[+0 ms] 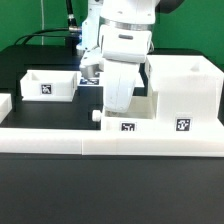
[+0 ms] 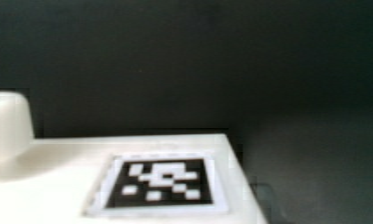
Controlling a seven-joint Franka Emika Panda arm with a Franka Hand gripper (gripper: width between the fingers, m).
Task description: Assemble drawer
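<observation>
The tall box housing (image 1: 186, 92) stands at the exterior view's right, with a tag on its front. One small tray (image 1: 50, 85) sits at the left. The second tray (image 1: 126, 122) lies in front of the arm, its knob (image 1: 97, 115) pointing to the exterior view's left. My gripper (image 1: 114, 104) hangs straight down over this second tray, and its fingertips are hidden by the hand and the tray. The wrist view shows a white tagged face (image 2: 165, 182) and a rounded white part (image 2: 5, 132) on the dark table. No fingers show there.
A long low white rail (image 1: 60, 140) runs across the front, close to the second tray. The marker board (image 1: 90, 83) lies behind the arm between the left tray and the housing. Cables hang at the back.
</observation>
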